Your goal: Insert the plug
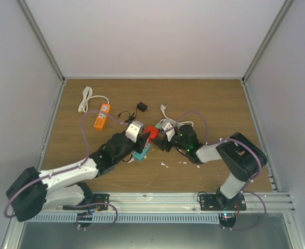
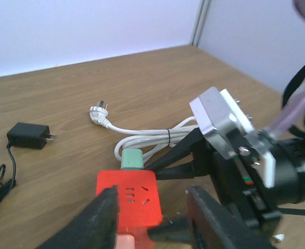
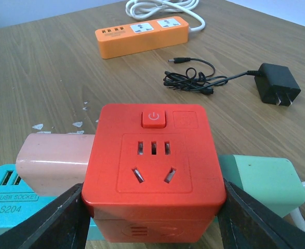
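Clamping of red cube socket (image 3: 153, 171) by right gripper (image 3: 153, 220) seen at centre of table (image 1: 214, 98). Left gripper (image 2: 155, 223) fingers near cube; grasp cannot be told. Uninserted white plug (image 2: 97, 110) laid on far side.

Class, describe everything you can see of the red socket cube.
The red socket cube is glossy plastic with rounded edges. The face toward the right wrist camera carries a square power button and slotted socket holes. The right gripper clamps its two sides. A pink block and a mint-green block adjoin it.
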Robot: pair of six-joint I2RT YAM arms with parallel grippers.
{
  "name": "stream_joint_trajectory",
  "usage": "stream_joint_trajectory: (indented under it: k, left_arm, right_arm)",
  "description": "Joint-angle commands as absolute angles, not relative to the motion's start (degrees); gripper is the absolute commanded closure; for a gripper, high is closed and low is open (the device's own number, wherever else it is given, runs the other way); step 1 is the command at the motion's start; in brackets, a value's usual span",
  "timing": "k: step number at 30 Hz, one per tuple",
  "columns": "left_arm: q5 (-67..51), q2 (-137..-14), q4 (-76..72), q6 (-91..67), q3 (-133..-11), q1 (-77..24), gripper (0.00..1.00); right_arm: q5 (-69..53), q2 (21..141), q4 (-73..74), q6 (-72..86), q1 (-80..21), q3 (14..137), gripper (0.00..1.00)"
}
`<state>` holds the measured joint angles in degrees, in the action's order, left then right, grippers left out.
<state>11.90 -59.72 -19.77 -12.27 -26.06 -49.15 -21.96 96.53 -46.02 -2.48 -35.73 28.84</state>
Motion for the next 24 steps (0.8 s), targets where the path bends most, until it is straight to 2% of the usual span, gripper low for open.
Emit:
stream_joint_trajectory:
  k: [1, 4, 5, 16, 24]
  left_arm:
    - [5.53, -68.51, -22.32, -10.31, -31.68, -45.17, 0.73]
    - [0.31, -73.83, -23.89, -9.67, -35.09, -43.80, 0.97]
    - [-0.63, -75.50, -24.17, -9.59, -35.77, -43.70, 1.00]
    - [-2.54, -92.26, -29.86, -13.37, -34.72, -41.74, 1.00]
    - [-2.01, -87.45, -27.98, -13.28, -34.94, -39.57, 1.00]
  right_arm:
    - [-17.46, 98.10, -37.46, -2.72, -36.06, 26.69, 0.99]
    - [-17.58, 97.87, -37.65, -2.81, -36.12, 26.46, 1.00]
    - [-17.61, 97.90, -37.71, -2.84, -36.12, 26.46, 1.00]
    - [-17.88, 97.98, -37.93, -2.97, -36.10, 26.37, 1.00]
    - [-18.07, 97.30, -38.09, -2.91, -36.10, 26.06, 0.99]
